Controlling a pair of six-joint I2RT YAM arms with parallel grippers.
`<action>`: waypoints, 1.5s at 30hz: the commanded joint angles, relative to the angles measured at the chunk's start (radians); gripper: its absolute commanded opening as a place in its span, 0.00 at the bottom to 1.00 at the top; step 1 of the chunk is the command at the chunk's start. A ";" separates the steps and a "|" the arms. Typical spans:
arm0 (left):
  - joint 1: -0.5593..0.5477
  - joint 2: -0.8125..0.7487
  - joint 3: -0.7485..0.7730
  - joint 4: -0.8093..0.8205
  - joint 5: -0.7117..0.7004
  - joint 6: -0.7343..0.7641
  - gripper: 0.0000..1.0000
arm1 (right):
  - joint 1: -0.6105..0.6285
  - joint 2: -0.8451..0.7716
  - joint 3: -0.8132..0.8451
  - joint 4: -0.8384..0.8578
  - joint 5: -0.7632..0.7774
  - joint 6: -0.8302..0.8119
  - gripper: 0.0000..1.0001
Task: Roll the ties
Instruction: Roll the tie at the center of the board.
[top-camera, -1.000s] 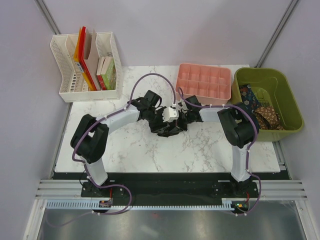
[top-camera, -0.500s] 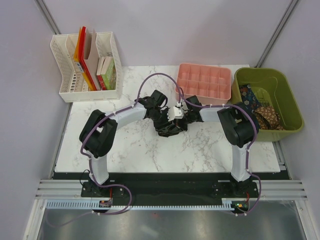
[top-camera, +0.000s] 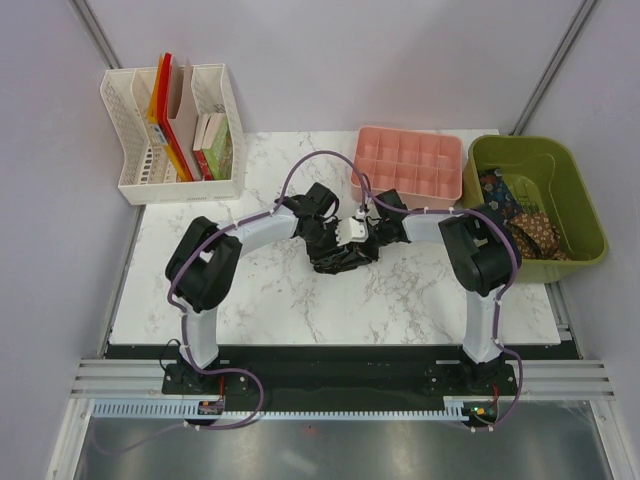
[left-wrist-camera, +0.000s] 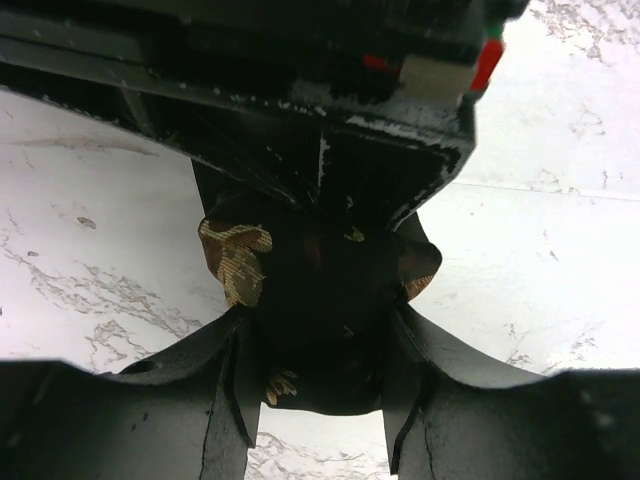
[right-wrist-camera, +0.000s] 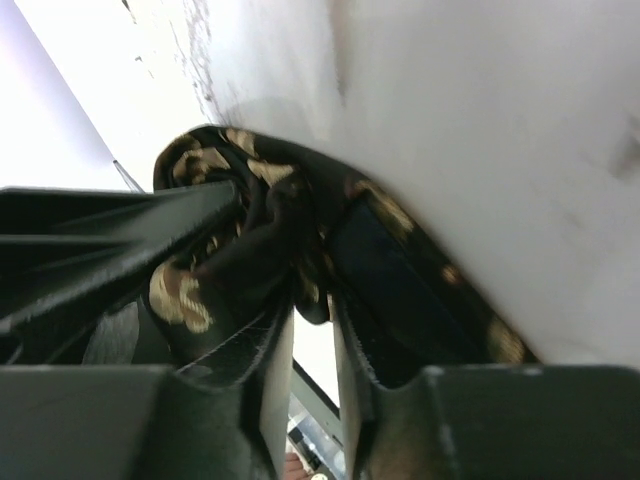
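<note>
One tie (top-camera: 340, 258) lies bundled mid-counter (top-camera: 250, 320), its roll apparently unfinished. The left claw (left-wrist-camera: 318, 320) is clamped across it, and the right claw (right-wrist-camera: 310, 300) has its jaws slightly apart at the fabric. More ties (top-camera: 525, 225) wait unrolled in the bin (top-camera: 590, 235).

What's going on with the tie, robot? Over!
Left fingers closed on the bundled tie. Right fingers slightly apart at its fold. Pink tray and green bin stand clear behind.

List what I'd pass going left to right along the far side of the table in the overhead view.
White file rack with books → pink compartment tray → green bin holding loose ties.
</note>
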 joint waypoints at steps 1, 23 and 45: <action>-0.018 0.109 -0.035 -0.050 -0.089 0.059 0.29 | -0.016 -0.065 -0.011 -0.052 -0.016 -0.041 0.34; -0.004 0.124 -0.008 -0.088 -0.046 0.069 0.29 | -0.077 -0.176 -0.037 -0.022 -0.105 -0.051 0.62; 0.002 0.051 -0.003 -0.105 0.012 0.067 0.41 | -0.063 -0.058 -0.071 0.110 -0.016 0.018 0.22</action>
